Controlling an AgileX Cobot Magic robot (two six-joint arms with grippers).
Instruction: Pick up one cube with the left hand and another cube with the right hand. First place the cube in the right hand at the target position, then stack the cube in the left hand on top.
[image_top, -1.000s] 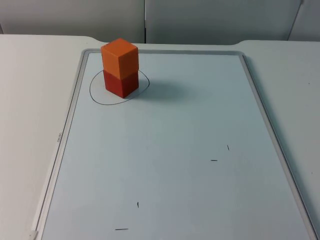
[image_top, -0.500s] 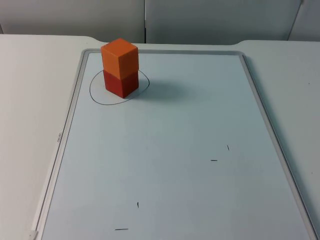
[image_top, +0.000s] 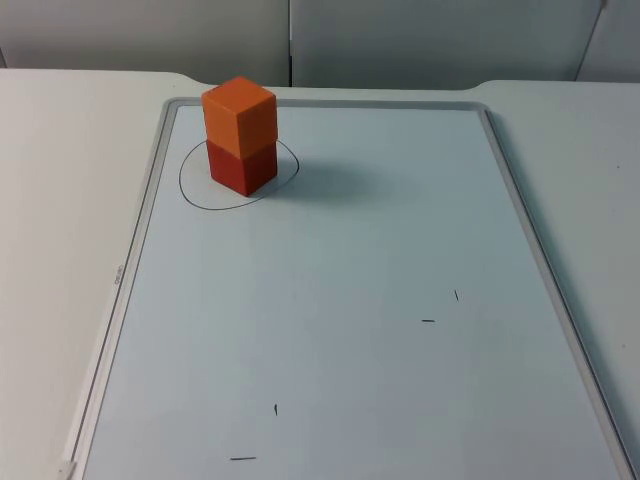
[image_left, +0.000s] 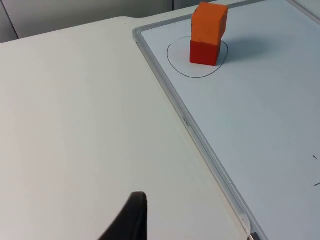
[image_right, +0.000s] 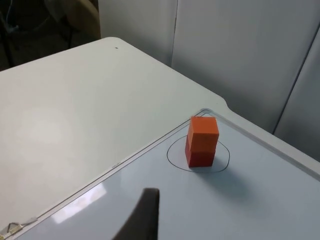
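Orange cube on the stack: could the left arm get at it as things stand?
Probably yes. The orange cube sits exposed atop the red cube, with bare table between it and the left tool.

No legible text, brand, number or label is seen in any view. On the whiteboard (image_top: 350, 300) a hand-drawn circle (image_top: 190, 185) is marked around the foot of the stacked cubes, and a few short pen strokes (image_top: 428, 321) are scattered over the board's surface; none of them forms a character. A small imprint (image_left: 186, 121) is carried on the board's frame, but it cannot be read.
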